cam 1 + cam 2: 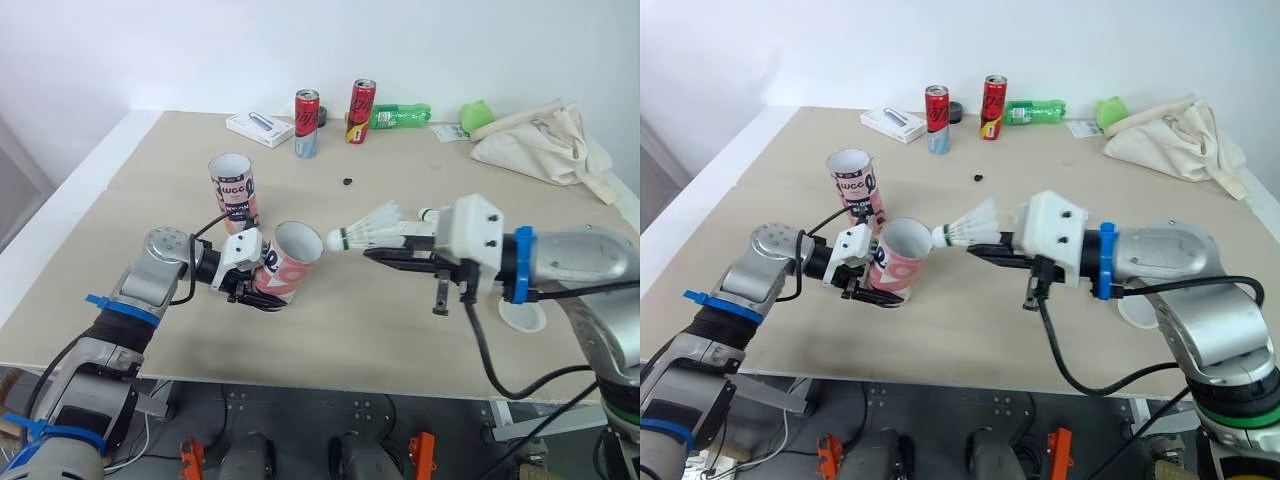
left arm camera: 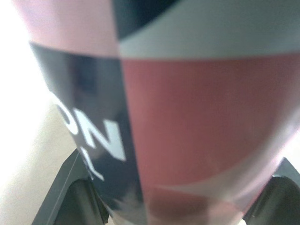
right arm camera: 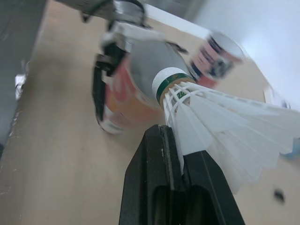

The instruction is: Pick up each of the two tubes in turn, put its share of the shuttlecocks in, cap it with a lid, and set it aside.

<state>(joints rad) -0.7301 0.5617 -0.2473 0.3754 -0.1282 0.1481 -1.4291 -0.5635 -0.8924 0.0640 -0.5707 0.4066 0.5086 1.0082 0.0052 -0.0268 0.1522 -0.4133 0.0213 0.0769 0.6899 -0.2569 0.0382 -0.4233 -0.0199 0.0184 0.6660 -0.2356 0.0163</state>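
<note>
Between the shuttlecock and the tilted tube's open mouth the way lies clear. A second tube stands close behind; cans crowd the table's far edge.

Right jaws pinch a shuttlecock just beside the tilted tube.

We see the held tube as glossy printed card, the shuttlecock as white feathers (smooth-looking cap), the table as matt and wood-like, the bag as creased cloth.
</note>
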